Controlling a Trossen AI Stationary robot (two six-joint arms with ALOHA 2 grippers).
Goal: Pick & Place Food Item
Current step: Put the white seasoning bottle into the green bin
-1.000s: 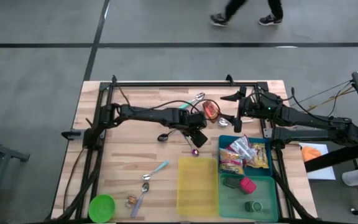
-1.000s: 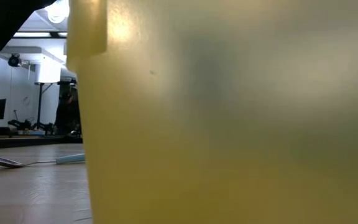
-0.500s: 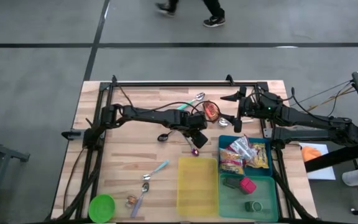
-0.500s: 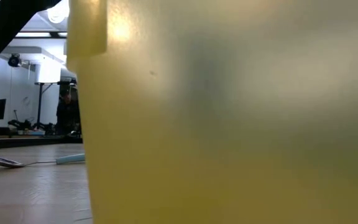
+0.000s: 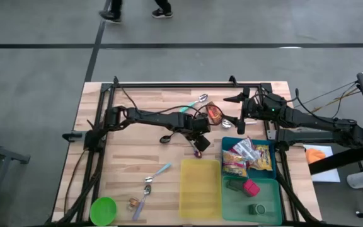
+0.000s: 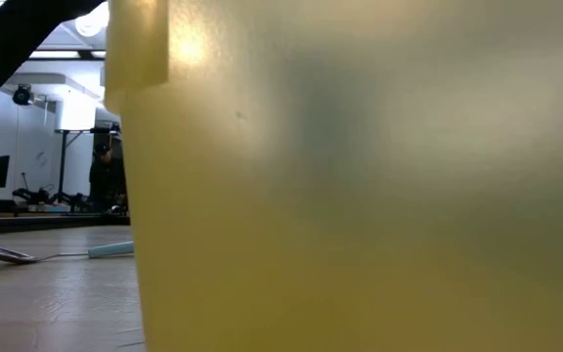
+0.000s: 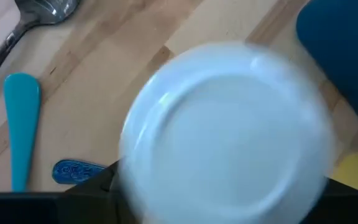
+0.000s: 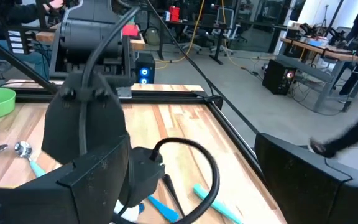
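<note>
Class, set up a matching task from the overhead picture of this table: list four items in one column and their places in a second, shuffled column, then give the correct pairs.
Items:
1. green bowl
2. yellow bin
3. snack packets
4. left claw

Places:
A. inside the blue bin
B. table's near left corner
C. mid-table, just left of the blue bin
D. against the left side of the green bin

Pairs: 1-B, 2-D, 3-A, 4-C
</note>
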